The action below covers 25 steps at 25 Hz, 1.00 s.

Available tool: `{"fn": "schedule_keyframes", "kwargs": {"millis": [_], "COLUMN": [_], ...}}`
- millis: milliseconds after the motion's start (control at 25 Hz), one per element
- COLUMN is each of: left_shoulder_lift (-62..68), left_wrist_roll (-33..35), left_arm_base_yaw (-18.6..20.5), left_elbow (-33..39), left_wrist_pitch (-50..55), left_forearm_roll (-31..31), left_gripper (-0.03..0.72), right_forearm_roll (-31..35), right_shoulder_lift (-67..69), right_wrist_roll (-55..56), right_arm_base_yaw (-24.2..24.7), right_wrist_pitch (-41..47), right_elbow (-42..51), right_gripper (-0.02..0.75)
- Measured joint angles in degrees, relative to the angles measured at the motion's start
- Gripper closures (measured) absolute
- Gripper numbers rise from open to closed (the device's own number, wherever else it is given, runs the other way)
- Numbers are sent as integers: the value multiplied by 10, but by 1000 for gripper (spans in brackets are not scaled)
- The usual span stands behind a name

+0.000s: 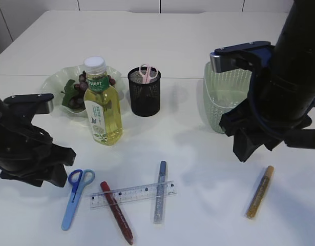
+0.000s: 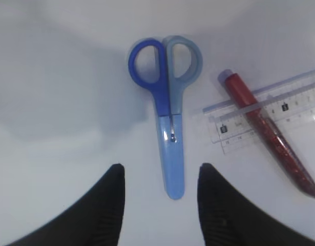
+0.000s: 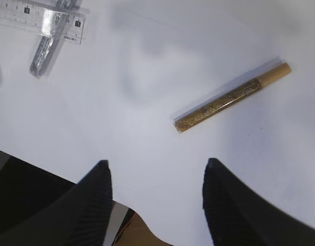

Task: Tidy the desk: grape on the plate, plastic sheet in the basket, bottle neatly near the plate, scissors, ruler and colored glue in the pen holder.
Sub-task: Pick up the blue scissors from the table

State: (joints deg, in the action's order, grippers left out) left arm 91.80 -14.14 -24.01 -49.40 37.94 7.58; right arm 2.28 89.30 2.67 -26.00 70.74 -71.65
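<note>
Hovering over the blue scissors [image 2: 168, 118], the left pincer [image 2: 160, 197] stands open and empty, its jaws flanking the sheathed blade tip at the 6 o'clock end, handles pointing to 12. The scissors look light and stiff, lying flat on the counter [image 1: 198, 128]; their smooth plastic sheath may slip, so I would pinch across the narrow body just below the handles. At their 3 o'clock a red glue pen [image 2: 272, 136] lies across the clear ruler [image 2: 265, 115]. The right pincer [image 3: 157, 200] is also open and empty, with the gold glue pen [image 3: 231, 97] at its 1 o'clock. The mesh pen holder [image 1: 144, 92] already contains pink scissors. The counter is white, smooth and roomy.
</note>
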Motion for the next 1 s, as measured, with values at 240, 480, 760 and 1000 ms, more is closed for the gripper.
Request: {"fn": "schedule_keyframes", "kwargs": {"millis": [240, 480, 760, 1000], "left_shoulder_lift": [54, 78, 110, 115], "left_wrist_roll": [0, 0, -35, -38], "left_arm_base_yaw": [0, -29, -43, -43], "left_elbow": [-1, -1, -1, -2], "left_wrist_pitch": [-32, -53, -78, -94], "left_forearm_roll": [7, 8, 7, 0], "left_gripper": [345, 346, 346, 346], "right_forearm_roll": [0, 0, 0, -1], "right_shoulder_lift": [0, 0, 0, 0], "right_wrist_roll": [0, 0, 0, 0], "right_arm_base_yaw": [0, 0, 0, 0], "right_wrist_pitch": [0, 0, 0, -1], "right_elbow": [0, 0, 0, 0], "right_gripper": [289, 289, 289, 289]}}
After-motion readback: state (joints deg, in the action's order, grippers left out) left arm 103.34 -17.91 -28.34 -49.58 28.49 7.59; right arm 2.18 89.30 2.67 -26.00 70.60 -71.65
